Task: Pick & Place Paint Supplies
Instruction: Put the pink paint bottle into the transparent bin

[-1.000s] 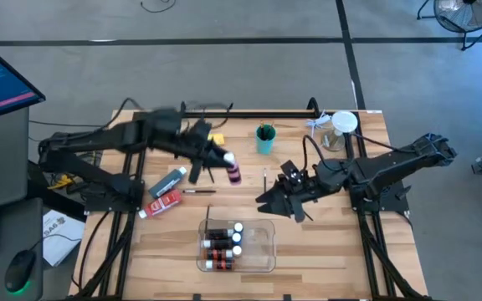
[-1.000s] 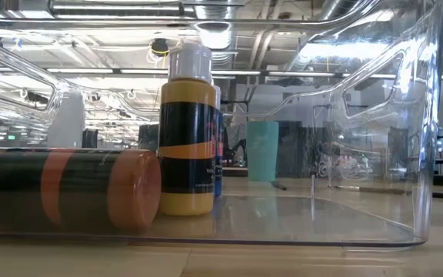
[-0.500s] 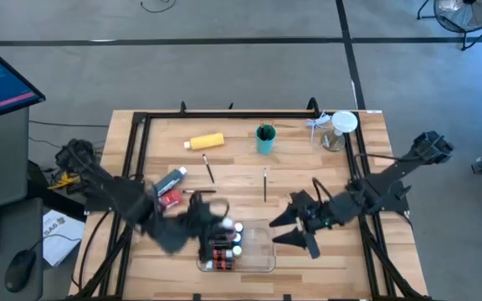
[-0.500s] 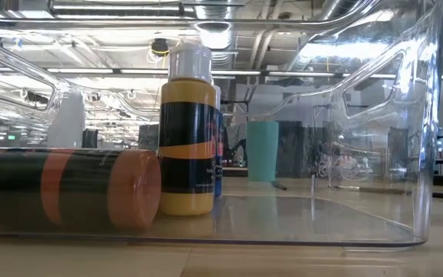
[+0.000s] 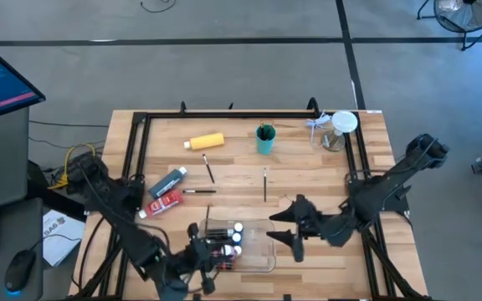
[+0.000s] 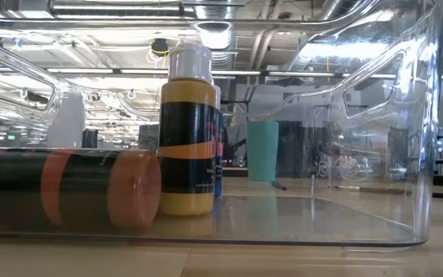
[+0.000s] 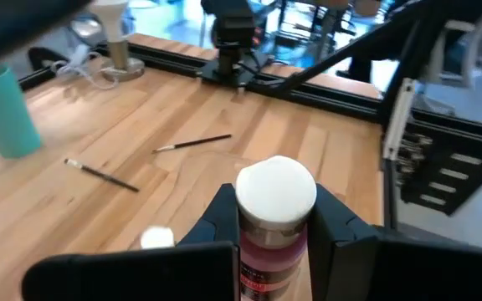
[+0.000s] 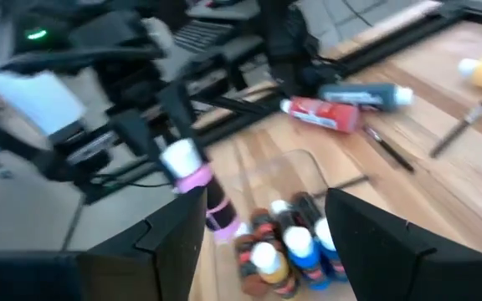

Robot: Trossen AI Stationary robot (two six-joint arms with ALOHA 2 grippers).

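pale striped wood table (image 5: 308, 180). teal cup (image 5: 264, 140). plain yellow bottle (image 5: 205, 141). red tube (image 5: 166, 201) beside a dark blue-grey tube (image 5: 168, 181), both white-capped. in the clear tray (image 5: 259, 247), white-capped bottles (image 5: 223, 242) banded orange and black. the black left gripper (image 7: 273, 219) grips a pink bottle (image 7: 273, 219) with a white cap.

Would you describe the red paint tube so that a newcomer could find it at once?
Start at the wooden table in the high view and go to its left half. Two tubes lie side by side there, outside the clear tray. The red tube is the one nearer the front edge; its neighbour, the blue tube, is dark.
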